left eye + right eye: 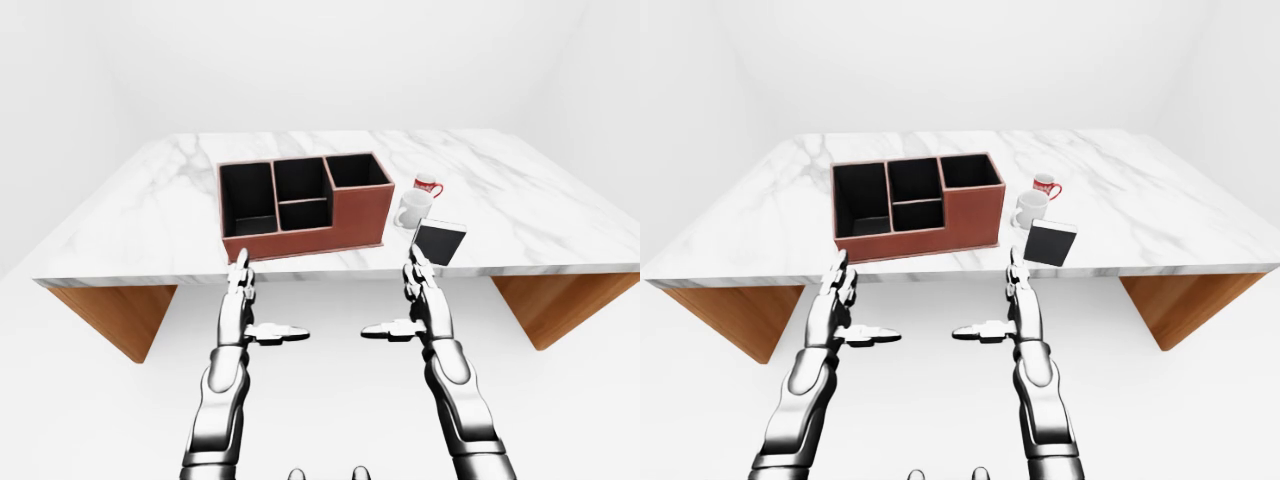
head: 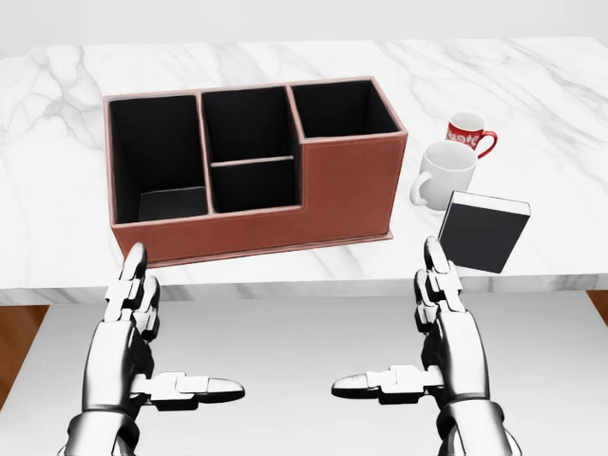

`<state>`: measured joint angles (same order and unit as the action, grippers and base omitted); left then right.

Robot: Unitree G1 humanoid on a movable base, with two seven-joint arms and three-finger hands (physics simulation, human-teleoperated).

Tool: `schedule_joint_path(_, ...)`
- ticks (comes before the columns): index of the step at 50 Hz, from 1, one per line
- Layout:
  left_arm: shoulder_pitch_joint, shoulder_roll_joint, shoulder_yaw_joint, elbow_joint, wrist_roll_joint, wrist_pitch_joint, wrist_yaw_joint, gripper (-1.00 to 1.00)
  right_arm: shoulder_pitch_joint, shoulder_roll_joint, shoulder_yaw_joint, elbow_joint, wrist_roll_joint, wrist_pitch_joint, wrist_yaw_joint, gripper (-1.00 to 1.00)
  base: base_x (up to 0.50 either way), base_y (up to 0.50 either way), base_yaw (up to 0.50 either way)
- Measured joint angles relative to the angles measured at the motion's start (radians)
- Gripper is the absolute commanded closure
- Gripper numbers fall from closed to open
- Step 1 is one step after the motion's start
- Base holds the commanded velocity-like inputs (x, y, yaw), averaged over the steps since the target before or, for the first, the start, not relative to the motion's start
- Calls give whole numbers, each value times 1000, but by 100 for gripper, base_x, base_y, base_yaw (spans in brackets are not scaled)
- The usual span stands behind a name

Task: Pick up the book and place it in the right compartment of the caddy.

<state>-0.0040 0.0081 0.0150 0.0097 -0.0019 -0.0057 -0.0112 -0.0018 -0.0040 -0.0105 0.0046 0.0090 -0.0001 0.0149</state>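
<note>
- Below the caddy (image 2: 255,220) in the head view, off the tabletop's (image 2: 57,237) near edge, both robot hands hang with palms facing each other: the left robot hand (image 2: 142,332) and the right robot hand (image 2: 432,328) each have fingers spread and thumbs pointing inward, holding nothing.
- The step in hand looks like the very start: the reach for the book has not begun, by my reading.
- The book (image 2: 483,231), dark-covered with a pale page edge, stands tilted near the tabletop edge, right of the caddy and just above the right robot hand's fingertips.
- The next move calls for the right robot hand to rise and close round the book, then carry it left to the caddy's tall right compartment (image 2: 342,109), which looks empty.
- Beyond the book stand a white mug (image 2: 443,174) and a red mug (image 2: 467,132); the red one bears white markings too small to read. No other writing shows.
</note>
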Motion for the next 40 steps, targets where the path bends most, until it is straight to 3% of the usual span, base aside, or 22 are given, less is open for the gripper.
schedule_joint_path(15, 4, 14, 24, -19, 3, -12, -17, -100, 1, -1, -8, -10, 30, 5, 21, -100, 0, 0, 0)
schedule_joint_path(24, 6, 35, 88, -160, -5, 50, -7, -100, 21, -11, -56, -189, 91, 87, 2, -100, 0, 0, 0)
schedule_joint_path(30, -1, 50, 156, -269, -24, 93, 25, -100, 49, -21, -139, -328, 167, 87, -3, -100, 0, 0, 0)
schedule_joint_path(40, -19, 81, 298, -413, -132, 93, 126, -100, 88, -43, -345, -570, 332, 87, -25, -100, 0, 0, 0)
